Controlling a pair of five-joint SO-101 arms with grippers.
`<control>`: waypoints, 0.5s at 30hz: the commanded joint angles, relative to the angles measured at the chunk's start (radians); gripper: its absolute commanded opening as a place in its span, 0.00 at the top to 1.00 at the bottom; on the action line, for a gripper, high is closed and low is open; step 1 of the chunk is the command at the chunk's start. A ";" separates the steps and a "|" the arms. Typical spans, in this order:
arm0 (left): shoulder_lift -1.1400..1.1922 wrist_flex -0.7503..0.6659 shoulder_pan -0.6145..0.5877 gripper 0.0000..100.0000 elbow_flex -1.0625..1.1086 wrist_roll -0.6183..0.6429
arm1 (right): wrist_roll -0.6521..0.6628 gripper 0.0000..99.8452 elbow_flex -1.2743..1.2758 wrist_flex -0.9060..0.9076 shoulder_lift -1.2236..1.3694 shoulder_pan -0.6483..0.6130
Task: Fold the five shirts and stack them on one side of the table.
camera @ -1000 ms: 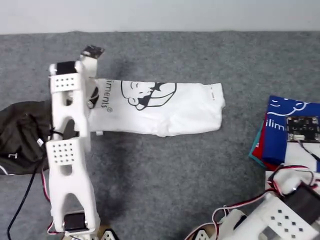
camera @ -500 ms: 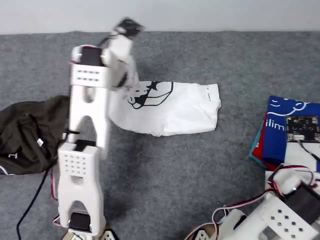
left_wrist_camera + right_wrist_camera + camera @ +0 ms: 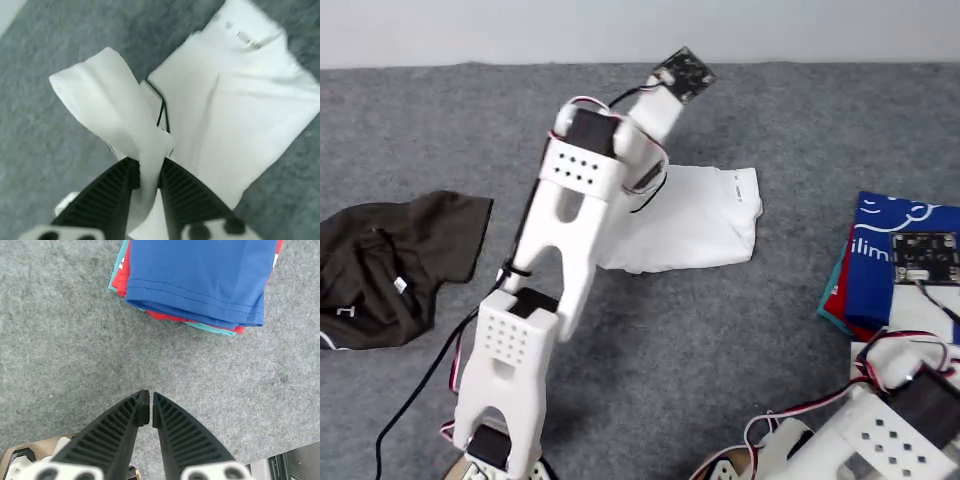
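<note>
On the far left of the grey table [image 3: 720,380] you have a dark shirt [image 3: 390,260] lying crumpled and spread, not folded at all. That one looks untouched, so count it as left to do.

Next, in the middle, the white shirt [image 3: 705,225] is part-folded. The left gripper [image 3: 149,172] is clamped on one edge of it, the cloth pinched between the jaws and lifted off the table in a loose flap, with the rest of the shirt lying flat beyond. Looks like mid-fold to me: the left end is being carried over toward the right end, and the fold is not yet laid down.

Right side: the stack sits at the table edge, blue shirt [image 3: 200,270] on top, red shirt [image 3: 170,316] under it, teal shirt [image 3: 212,329] at the bottom, all folded and roughly squared. Three layers are all you can count.

The right gripper [image 3: 150,410] hangs over bare table just near of the stack, jaws together, holding nothing.

So by my read: three done, one in hand, one not started, and both need to go on that stack.
</note>
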 commanded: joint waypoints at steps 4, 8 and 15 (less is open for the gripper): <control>0.008 -0.040 0.089 0.99 -0.012 0.017 | 0.003 0.97 -0.008 -0.008 -0.010 -0.002; 0.014 -0.043 0.115 0.99 -0.012 0.017 | 0.003 0.97 -0.008 -0.007 -0.010 -0.001; 0.017 -0.117 0.129 0.99 -0.004 0.017 | 0.003 0.98 -0.008 -0.007 -0.010 -0.001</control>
